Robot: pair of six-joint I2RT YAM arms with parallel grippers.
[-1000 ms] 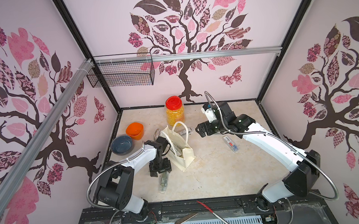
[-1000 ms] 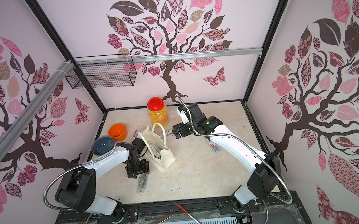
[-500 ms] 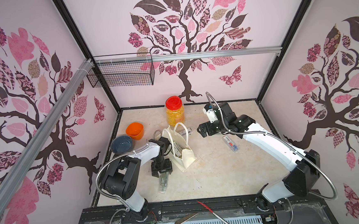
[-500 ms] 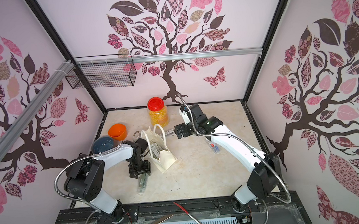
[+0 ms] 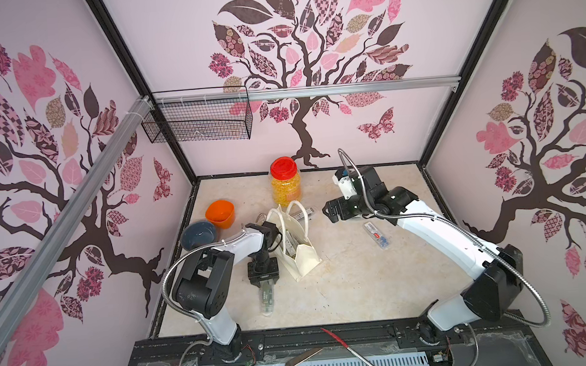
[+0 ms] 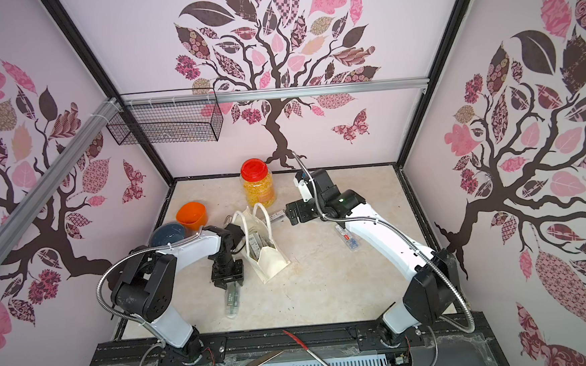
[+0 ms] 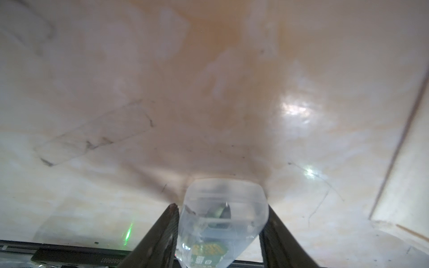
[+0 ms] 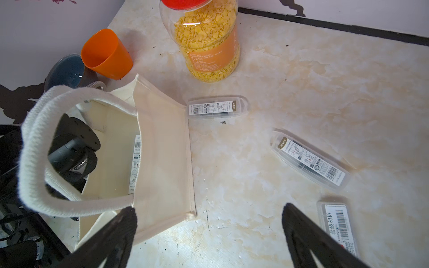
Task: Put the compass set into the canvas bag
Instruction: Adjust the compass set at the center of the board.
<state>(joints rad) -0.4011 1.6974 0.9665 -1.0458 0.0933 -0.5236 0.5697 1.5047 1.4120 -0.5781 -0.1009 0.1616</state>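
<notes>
1. The left gripper [image 7: 220, 205] straddles a clear-cased compass set [image 7: 222, 222] lying flat on the table [image 7: 209, 92]. Its fingers sit close against both long sides, but I cannot tell whether they pinch it.
2. That set lies at 7 o'clock of the canvas bag [image 5: 301, 260], near it but not touching.
3. The bag stands with its mouth open, and at least one labelled case [image 8: 137, 160] is inside.
4. The right gripper [image 8: 209, 208] hangs at 2 o'clock of the bag, jaws wide and empty.
5. Left to do, by my reading: lift this set and drop it in. Then come a loose case [image 8: 217, 108] at the bag's 1 o'clock and two further cases [image 8: 311, 160] toward 3 o'clock.
</notes>
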